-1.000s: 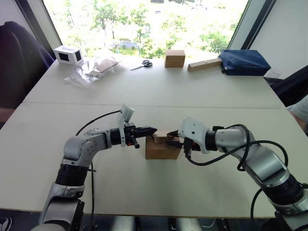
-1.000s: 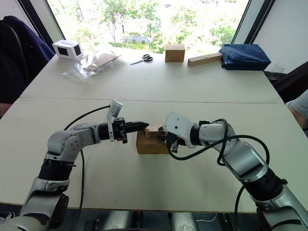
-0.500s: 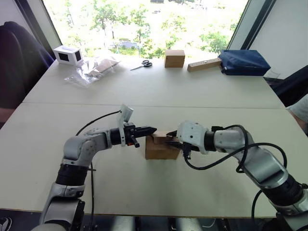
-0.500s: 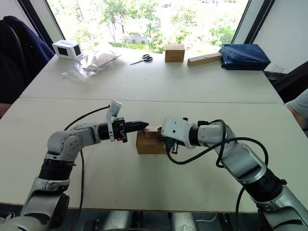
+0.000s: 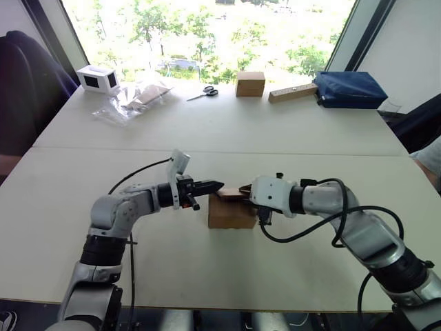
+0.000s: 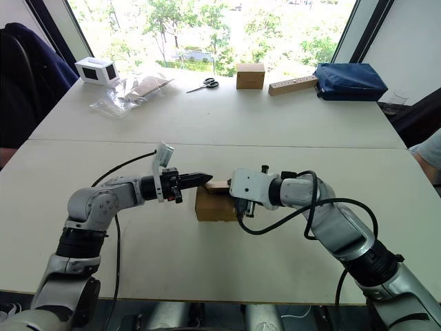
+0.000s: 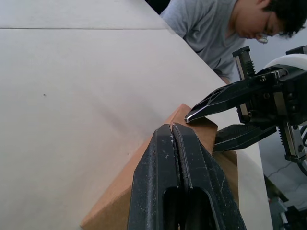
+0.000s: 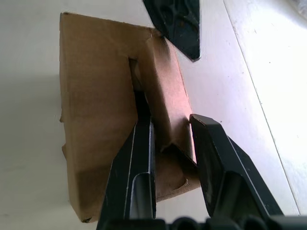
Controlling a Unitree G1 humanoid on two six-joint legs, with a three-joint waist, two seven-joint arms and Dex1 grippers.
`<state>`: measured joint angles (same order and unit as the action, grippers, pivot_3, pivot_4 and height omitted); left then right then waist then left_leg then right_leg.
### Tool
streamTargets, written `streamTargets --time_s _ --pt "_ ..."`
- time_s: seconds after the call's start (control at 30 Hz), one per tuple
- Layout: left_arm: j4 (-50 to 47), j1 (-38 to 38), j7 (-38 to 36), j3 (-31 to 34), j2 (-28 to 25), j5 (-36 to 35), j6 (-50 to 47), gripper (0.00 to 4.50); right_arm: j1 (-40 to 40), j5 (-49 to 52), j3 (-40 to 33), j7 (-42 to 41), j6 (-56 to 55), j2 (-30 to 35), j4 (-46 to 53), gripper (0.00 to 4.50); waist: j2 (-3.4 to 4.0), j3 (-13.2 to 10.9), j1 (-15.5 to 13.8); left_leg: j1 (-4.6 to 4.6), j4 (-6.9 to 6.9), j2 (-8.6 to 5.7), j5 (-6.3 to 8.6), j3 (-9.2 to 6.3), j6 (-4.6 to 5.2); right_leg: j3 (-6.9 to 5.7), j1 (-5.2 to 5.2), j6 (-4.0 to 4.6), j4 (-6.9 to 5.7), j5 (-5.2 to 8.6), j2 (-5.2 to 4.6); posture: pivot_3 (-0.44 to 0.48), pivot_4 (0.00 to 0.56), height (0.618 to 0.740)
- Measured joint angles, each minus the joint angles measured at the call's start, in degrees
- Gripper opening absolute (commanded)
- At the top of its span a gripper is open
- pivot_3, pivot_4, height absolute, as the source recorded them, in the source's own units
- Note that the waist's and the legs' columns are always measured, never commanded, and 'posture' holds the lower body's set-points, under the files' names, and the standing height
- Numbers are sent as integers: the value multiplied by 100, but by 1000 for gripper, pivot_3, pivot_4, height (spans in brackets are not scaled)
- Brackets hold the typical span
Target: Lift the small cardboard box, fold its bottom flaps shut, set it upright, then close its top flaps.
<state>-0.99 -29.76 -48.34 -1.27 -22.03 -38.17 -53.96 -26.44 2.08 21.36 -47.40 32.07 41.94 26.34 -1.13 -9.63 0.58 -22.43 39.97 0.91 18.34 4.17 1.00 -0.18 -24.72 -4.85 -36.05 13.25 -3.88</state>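
Both arms are reaching inward toward each other, the left gripper (image 5: 215,185) pointing right with fingers pressed together, the right gripper (image 8: 170,129) pointing left with fingers parted.

Pale bench (image 5: 289,131), small cardboard box (image 5: 231,212) near front (mid), far edge w/ scissors (image 5: 204,92), cube-like brown box (image 5: 250,83), tan block (image 5: 293,92), blue pouch (image 5: 350,89), plastic bags (image 5: 134,98), white box (image 5: 97,78)

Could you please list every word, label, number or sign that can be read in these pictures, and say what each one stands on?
There is no readable text.
The small plain brown cardboard box between the left gripper and the right gripper carries no print.
The white box-shaped device with a dark face at the far edge of the pale table shows no legible marking.
The long narrow tan block has dark spots, too small to read as marks.
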Motion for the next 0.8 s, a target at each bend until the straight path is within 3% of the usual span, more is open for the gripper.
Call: streamTargets --time_s 0.4,0.6,0.8 --pt "-156 -26 -116 -364 -125 303 351 0 264 1166 -795 -221 944 -249 438 1163 0 0 -2 0 0 -2 0 -1 0 -6 2 1 1 0 -24 0 150 740" --pt "-275 -35 -97 -163 -44 -20 63 0 283 1888 -1408 165 1454 -898 436 1163 0 -1 4 -1 0 -1 0 -3 0 -6 1 -1 0 -1 -27 0 150 740" --pt "-826 -38 22 7 -181 -234 -98 0 401 2308 -1749 468 1767 -1115 426 1163 0 -1 4 -1 -2 -4 0 -4 0 -5 1 0 0 0 -35 0 150 740"
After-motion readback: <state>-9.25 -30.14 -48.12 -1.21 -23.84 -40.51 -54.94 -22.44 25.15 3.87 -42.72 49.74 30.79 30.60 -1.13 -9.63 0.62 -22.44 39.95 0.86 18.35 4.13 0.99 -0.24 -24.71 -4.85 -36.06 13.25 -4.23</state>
